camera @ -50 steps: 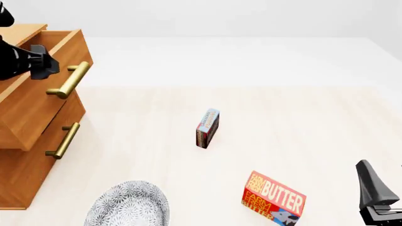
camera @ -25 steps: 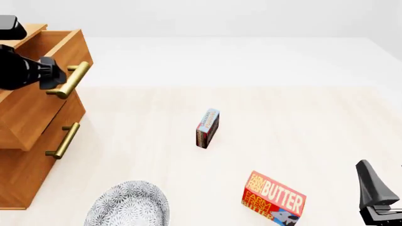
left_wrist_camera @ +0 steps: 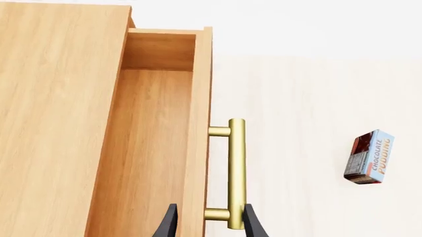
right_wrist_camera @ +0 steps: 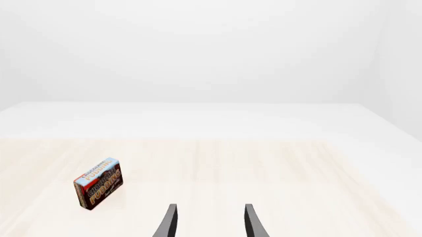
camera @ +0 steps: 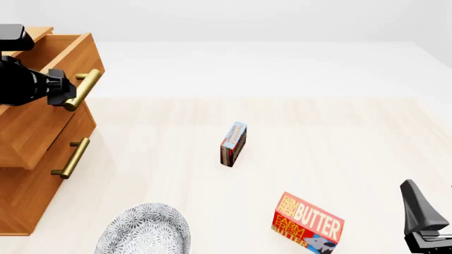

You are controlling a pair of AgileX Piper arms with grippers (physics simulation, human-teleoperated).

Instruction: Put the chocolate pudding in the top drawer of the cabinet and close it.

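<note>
The chocolate pudding (camera: 233, 144) stands on edge mid-table, its light blue face up; it also shows in both wrist views (left_wrist_camera: 369, 157) (right_wrist_camera: 98, 189). The cabinet (camera: 28, 174) stands at the left with its top drawer (camera: 50, 106) pulled out and its inside (left_wrist_camera: 148, 148) bare. My left gripper (camera: 62, 91) is at the near end of the drawer's brass handle (left_wrist_camera: 236, 173). It is open, its fingers (left_wrist_camera: 250, 224) straddling the handle's post and the drawer's front edge. My right gripper (camera: 416, 203) hovers open at the near right, far from the pudding, with nothing between its fingers (right_wrist_camera: 170, 222).
A red Farm Fresh Butter box (camera: 308, 222) lies near the front, right of centre. A grey patterned bowl (camera: 145, 232) sits at the front left, below the cabinet. The lower drawer (camera: 42, 174) is shut, its own brass handle (camera: 71, 157) in place.
My left gripper has moved right and a little down, from over the drawer's front panel to its handle. The drawer, the pudding and the right arm have not moved.
</note>
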